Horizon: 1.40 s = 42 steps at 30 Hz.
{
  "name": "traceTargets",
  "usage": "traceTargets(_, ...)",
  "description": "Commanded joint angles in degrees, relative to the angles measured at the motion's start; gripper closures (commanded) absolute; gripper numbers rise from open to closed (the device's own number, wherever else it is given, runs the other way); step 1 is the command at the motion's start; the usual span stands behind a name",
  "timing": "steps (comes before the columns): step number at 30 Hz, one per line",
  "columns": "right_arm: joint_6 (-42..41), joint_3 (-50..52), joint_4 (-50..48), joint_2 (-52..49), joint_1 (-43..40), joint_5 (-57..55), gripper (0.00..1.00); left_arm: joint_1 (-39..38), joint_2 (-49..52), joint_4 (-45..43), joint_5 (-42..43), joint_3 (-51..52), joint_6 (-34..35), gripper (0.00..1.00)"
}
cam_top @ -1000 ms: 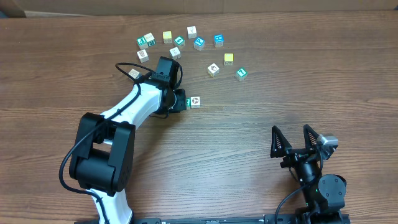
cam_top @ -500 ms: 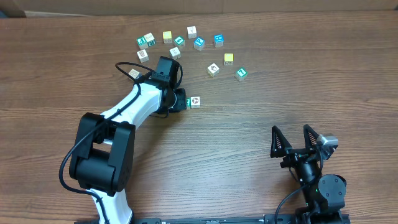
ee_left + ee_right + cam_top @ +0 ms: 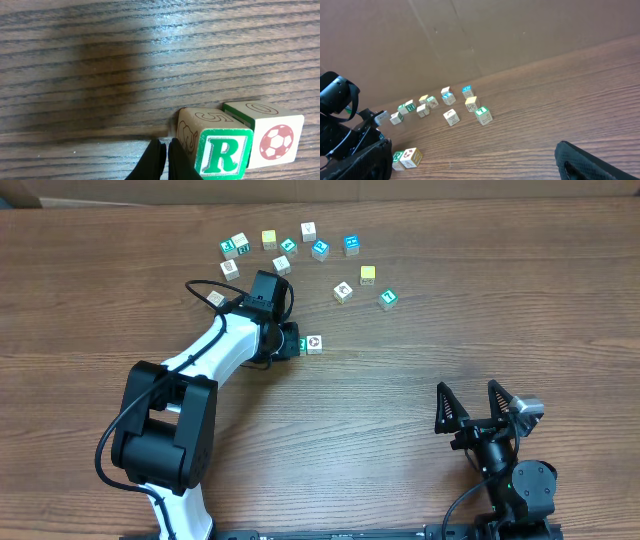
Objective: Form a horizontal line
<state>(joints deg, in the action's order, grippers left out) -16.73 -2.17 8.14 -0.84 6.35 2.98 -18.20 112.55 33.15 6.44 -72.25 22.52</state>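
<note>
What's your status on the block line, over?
Left claw shut, empty, beside the R block. R block touching ball block, two in row. Right claw open, far off. Spare blocks scattered apart.

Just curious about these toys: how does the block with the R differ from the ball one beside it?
The R cube has a green letter in a green frame; the ball cube shows a red football on a plain pale face. On one side, the R cube reads 5, the ball cube 0. The R cube lies beside the left gripper; the ball cube is on its far side. Both are small cubes, set side by side.
</note>
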Motion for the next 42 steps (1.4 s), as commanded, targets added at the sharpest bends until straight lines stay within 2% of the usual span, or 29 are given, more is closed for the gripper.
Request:
traceTargets(1,-0.13,0.20,-0.37,0.68,-0.37,0.13,0.00,-0.11,0.48,-0.17,0.59,-1.05,1.07,0.96)
traceTargets(26,-0.13,0.20,-0.37,0.68,-0.37,0.15,0.00,-0.22,0.48,-0.07,2.64,-1.05,1.05,0.96)
traceTargets(35,-0.13,0.20,-0.37,0.68,-0.37,0.15,0.00,-0.07,0.33,0.07,0.37,-1.25,1.05,0.96)
traceTargets(38,-0.13,0.20,-0.37,0.68,-0.37,0.15,0.00,0.57,0.00,3.02,-3.96,-3.52,1.03,0.96)
traceTargets(42,-0.13,0.20,-0.37,0.68,-0.37,0.15,0.00,2.38,0.00,14.58,-5.81,-15.13,-1.97,0.96)
